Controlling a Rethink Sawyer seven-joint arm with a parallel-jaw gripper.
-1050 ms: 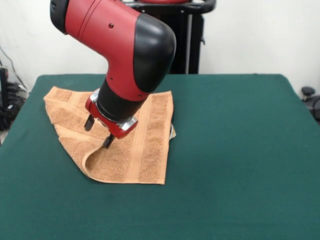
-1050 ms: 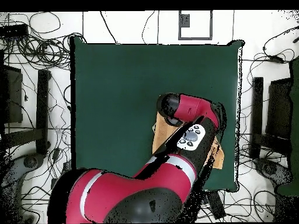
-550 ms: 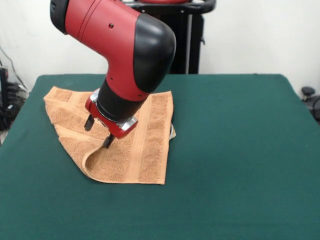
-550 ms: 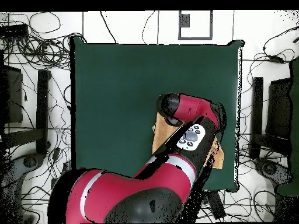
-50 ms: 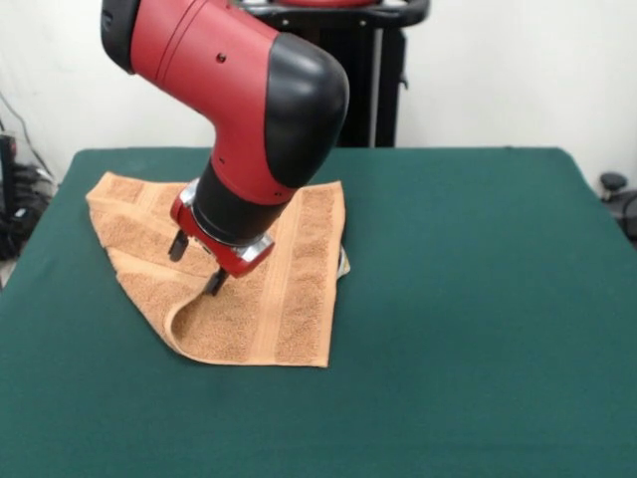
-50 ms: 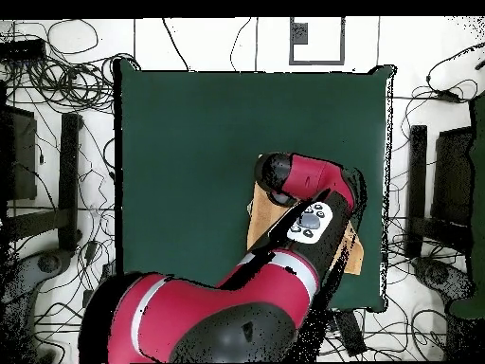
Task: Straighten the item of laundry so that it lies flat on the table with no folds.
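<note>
Front view: a small orange-tan terry towel [image 5: 234, 269] with flat woven bands lies on the left part of a large dark green felt-topped table [image 5: 468, 329]. The towel is not flat. Its left side is doubled over, with a rounded fold bulging at the lower left edge, and a small white tag peeks out at its right edge. A red and black robot arm [image 5: 234, 90] reaches down over the towel. Its gripper [image 5: 196, 262] hangs just above the folded part, its two dark fingers [image 5: 214, 282] spread apart and holding nothing; the lower fingertip is at or very near the cloth.

Overhead view: the arm covers most of the towel; only tan slivers show beside it, near the table's right edge and towards the robot's side. The gripper itself is hidden.

The step in hand looks like reaching for the folded layer. The next move probably calls for pinching only the top layer near the fold, then drawing it outward to lay the towel open.
</note>
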